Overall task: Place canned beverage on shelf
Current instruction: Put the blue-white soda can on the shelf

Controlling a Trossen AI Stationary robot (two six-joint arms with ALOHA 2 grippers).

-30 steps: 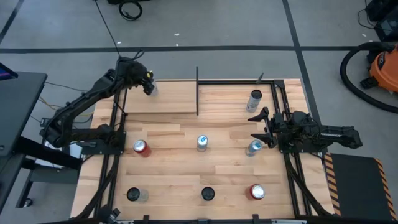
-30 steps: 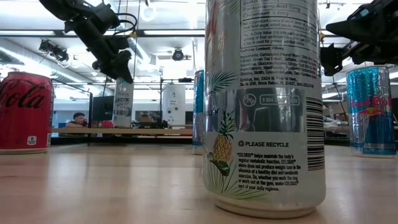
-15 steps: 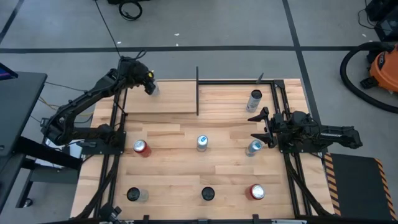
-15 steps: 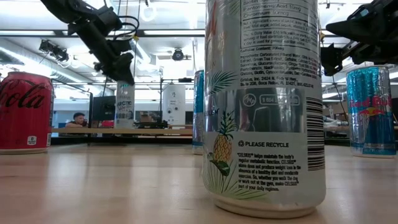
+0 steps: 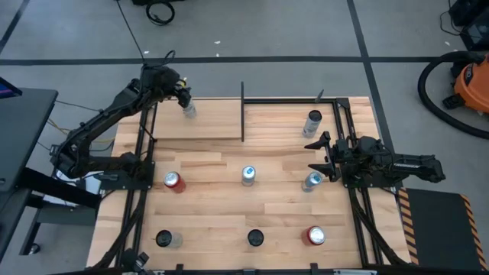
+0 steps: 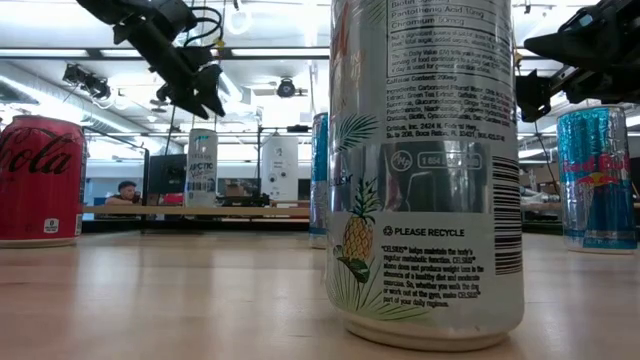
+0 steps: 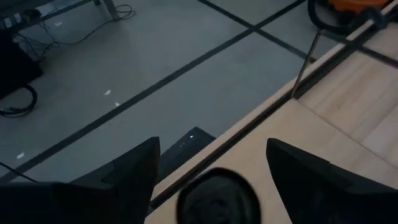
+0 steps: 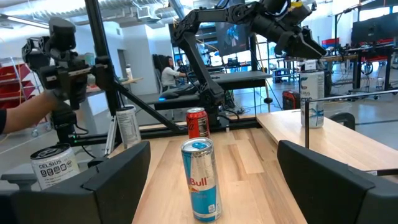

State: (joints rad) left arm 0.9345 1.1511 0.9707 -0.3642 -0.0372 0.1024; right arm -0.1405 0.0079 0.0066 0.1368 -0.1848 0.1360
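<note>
Left tool point(image 5: 183, 95) open above can point(image 5: 189, 111) on shelf point(image 5: 214, 122); can rigid, slick, tippy: grip mid-body. Right tool point(image 5: 319, 155) open, idle.

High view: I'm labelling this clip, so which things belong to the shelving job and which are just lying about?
Job: left gripper, silver can under it, shelf.
Lying about: Coca-Cola can, Red Bull can, pineapple can, idle right gripper.

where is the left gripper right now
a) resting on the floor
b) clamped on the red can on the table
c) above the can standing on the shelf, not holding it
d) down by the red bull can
c: the left gripper hangs open above the silver can, which stands alone on the shelf.
</note>
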